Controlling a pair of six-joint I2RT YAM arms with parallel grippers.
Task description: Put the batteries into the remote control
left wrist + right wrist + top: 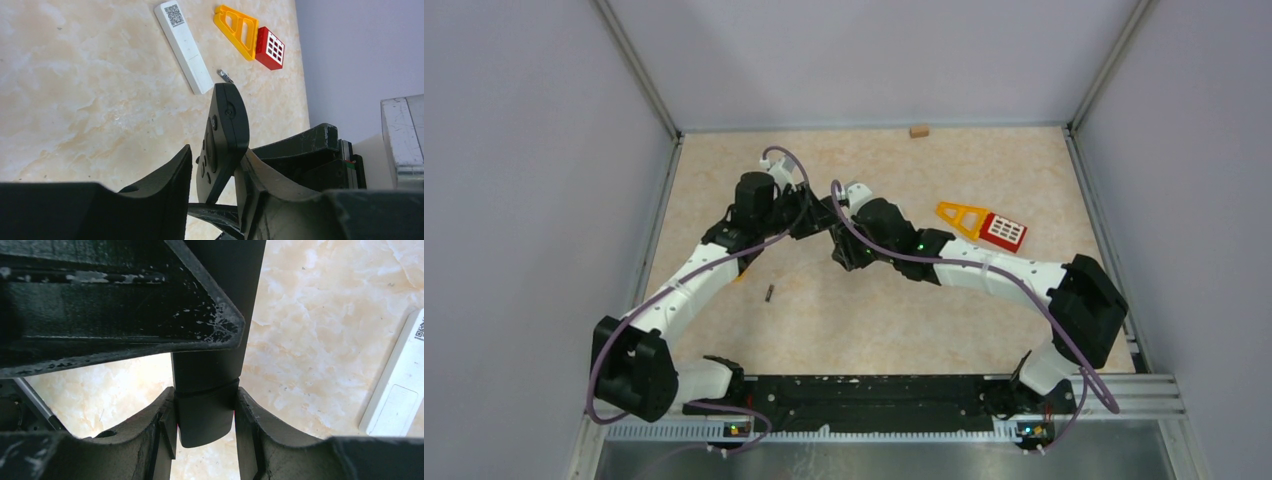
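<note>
Up close, the left wrist view shows the left gripper (pixel 218 150) narrowed onto a black remote (pixel 223 130), which stands on edge between the fingers with its button face turned to 9 o'clock. A white remote (pixel 183 47) lies flat on the surface (pixel 75 100) at 11 o'clock from it, QR label at the far end. A tiny battery (pixel 225 76) lies at 12 o'clock, just past the black remote's tip and beside the white remote's near end. A yellow frame (pixel 237 29) and red block (pixel 270 47) sit touching at 1 o'clock

From the right wrist, the right gripper (pixel 205 390) clamps the black remote's lower end, both fingers pressed to its sides; the white remote shows at 3 o'clock

From above, both arms meet mid-surface, and the gripped remote is hard to make out. A lone battery (pixel 770 292) lies at 7 o'clock from them, apart. A tan block (pixel 918 130) sits at the far edge at 12 o'clock
</note>
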